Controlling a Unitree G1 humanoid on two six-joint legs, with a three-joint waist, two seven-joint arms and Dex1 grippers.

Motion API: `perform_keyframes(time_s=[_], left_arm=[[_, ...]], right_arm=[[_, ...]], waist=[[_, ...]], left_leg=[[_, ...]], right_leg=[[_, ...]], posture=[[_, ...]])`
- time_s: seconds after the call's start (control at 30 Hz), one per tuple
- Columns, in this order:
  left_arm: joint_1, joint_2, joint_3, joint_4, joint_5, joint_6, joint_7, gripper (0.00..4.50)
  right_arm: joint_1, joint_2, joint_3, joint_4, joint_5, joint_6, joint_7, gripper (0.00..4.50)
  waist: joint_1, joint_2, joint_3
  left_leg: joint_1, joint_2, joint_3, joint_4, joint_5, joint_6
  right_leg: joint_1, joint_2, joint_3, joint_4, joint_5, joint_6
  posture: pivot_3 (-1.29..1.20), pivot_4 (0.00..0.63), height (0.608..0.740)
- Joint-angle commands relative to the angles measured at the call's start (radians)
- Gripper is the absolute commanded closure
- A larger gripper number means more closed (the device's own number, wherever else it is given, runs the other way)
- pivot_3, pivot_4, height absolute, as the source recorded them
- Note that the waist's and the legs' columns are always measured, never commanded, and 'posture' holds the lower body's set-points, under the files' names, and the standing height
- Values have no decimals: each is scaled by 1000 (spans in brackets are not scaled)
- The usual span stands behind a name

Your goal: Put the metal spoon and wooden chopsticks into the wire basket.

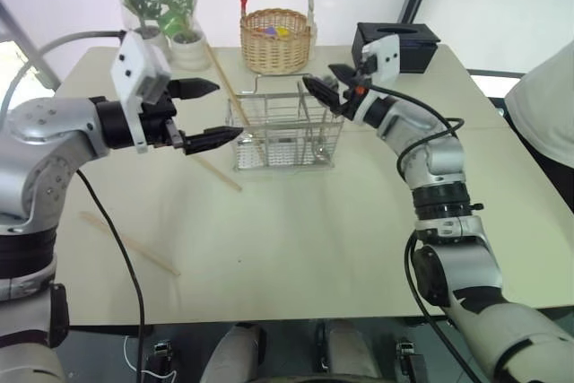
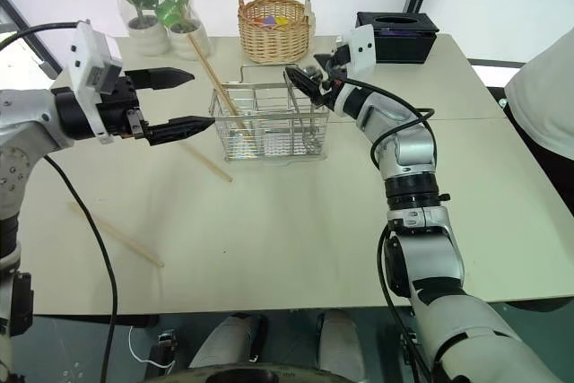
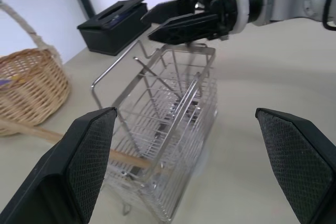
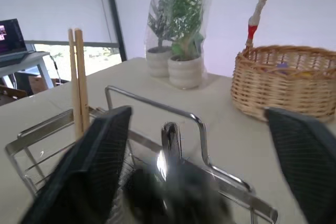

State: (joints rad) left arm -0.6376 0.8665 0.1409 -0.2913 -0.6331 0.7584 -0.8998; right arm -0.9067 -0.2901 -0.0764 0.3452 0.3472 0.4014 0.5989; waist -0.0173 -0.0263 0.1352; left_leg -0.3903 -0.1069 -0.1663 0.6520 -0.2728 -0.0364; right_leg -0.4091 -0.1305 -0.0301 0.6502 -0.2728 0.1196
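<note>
Right gripper (image 1: 325,81) hovers released above the wire basket (image 1: 285,136), the metal spoon (image 4: 170,148) upright inside; two wooden chopsticks (image 4: 77,81) lean there, others (image 1: 128,242) lie on the table (image 1: 314,230); left gripper (image 1: 207,112) gapes empty
</note>
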Motion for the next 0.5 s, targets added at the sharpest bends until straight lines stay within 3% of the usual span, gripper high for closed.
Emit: perform_keyframes(time_s=[0.03, 0.2, 0.4, 0.5], left_arm=[[-7, -7, 62, -20, -19, 17, 59, 0], [-42, -51, 160, -17, -53, 108, 235, 0], [-207, -248, 391, 14, -49, 377, 762, 0], [-311, -380, 550, 16, 43, 544, 1045, 0]], right_arm=[[-43, -50, -33, -116, 29, 23, 15, 54], [-95, -179, -100, -243, 148, 122, 120, 54], [-36, -404, -158, -443, 344, 273, 352, 54], [47, -492, -185, -533, 431, 335, 436, 54]], waist=[[1, 0, 0], [2, 0, 0], [7, -2, -1], [6, -5, -3]], left_leg=[[0, 0, 0, 0, 0, 0], [0, 0, 0, -1, 0, 1], [0, 0, -1, -1, -1, 2], [0, 0, -1, 1, -2, 3]], right_leg=[[0, 0, 0, 0, 0, 0], [1, 0, 0, -1, 0, 0], [3, 0, -1, -3, 0, 1], [5, -2, -1, -3, 0, 2]], posture=[[0, 150, 655], [0, 150, 655], [0, 150, 655], [0, 150, 655]])
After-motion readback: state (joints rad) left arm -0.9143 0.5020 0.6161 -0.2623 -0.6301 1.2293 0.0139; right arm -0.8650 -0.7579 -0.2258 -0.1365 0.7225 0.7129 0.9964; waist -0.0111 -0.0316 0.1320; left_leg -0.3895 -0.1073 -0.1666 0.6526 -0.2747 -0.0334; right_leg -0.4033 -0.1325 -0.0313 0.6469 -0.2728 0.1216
